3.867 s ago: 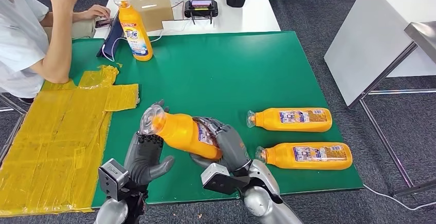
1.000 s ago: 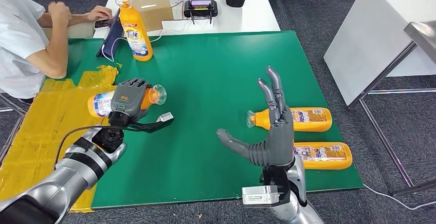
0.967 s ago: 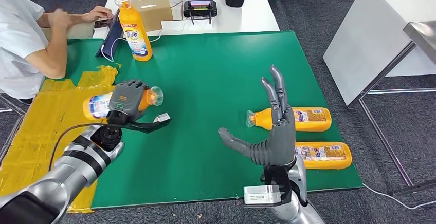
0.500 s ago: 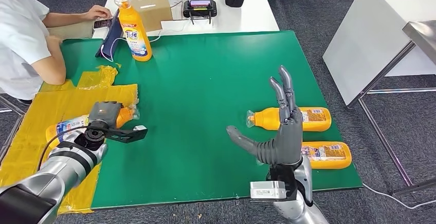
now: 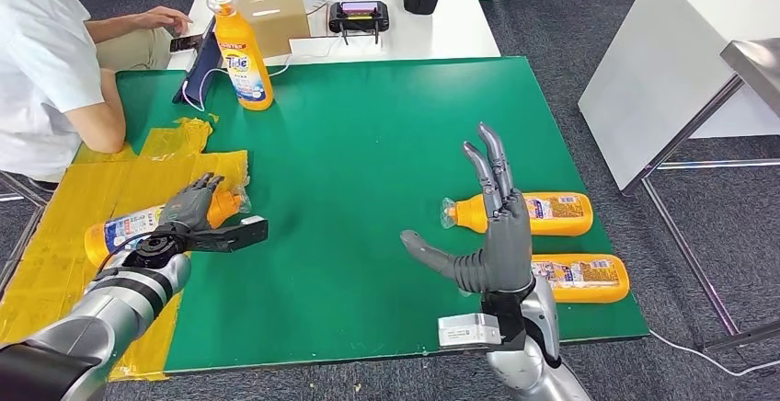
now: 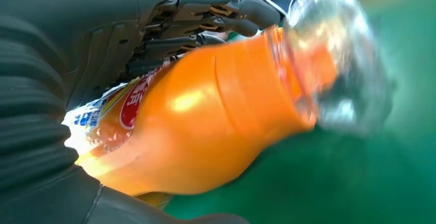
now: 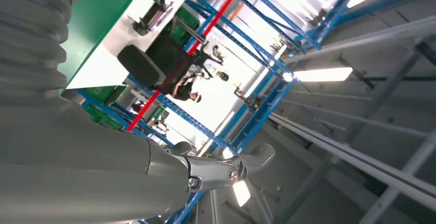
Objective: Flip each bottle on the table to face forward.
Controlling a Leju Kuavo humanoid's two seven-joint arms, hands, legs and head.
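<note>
Grey fingers [image 5: 204,186] of the left hand [image 5: 190,206] are open over an orange bottle [image 5: 129,230] lying on the yellow-taped edge of the green worktop [image 5: 368,143]. Well apart, the right hand [image 5: 492,245] stands upright, fingers spread and holding nothing, near two orange bottles [image 5: 543,213] lying on their sides.

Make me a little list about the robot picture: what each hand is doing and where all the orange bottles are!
left hand: resting on a lying orange bottle on the yellow taped patch
right hand: raised, fingers spread, holding nothing
lying bottles on the green mat: two, by the right hand
upright bottle: far corner of the mat
person: seated beside the table
</note>
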